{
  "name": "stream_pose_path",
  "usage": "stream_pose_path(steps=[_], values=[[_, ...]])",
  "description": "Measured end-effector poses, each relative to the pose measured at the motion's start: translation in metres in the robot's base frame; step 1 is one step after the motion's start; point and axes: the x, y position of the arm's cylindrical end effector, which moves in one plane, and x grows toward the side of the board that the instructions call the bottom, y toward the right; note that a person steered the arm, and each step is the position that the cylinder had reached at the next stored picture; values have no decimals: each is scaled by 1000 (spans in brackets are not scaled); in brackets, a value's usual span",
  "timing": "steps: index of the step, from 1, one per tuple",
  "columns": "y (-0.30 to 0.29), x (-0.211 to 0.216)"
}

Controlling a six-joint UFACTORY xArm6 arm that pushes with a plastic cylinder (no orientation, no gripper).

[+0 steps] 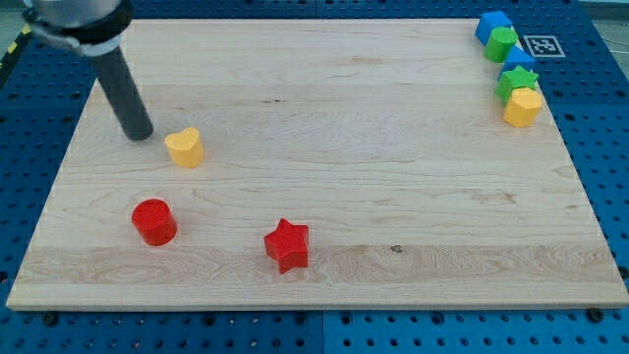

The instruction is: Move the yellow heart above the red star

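Observation:
The yellow heart (185,147) lies on the wooden board at the view's left. The red star (287,245) sits lower and to the right of it, near the board's bottom edge. My tip (140,134) stands just to the left of the yellow heart, a small gap apart from it, with the rod leaning up toward the view's top left.
A red cylinder (154,221) sits below the heart, left of the star. At the top right corner is a cluster: blue block (491,26), green block (503,44), another blue block (522,57), green star (515,81), yellow hexagon-like block (523,105). The wooden board (324,118) rests on a blue pegboard.

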Motion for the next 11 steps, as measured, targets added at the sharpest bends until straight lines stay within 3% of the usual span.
stream_pose_path(steps=[1,4,7,11], values=[[9,15],[107,26],[133,19],[119,6]])
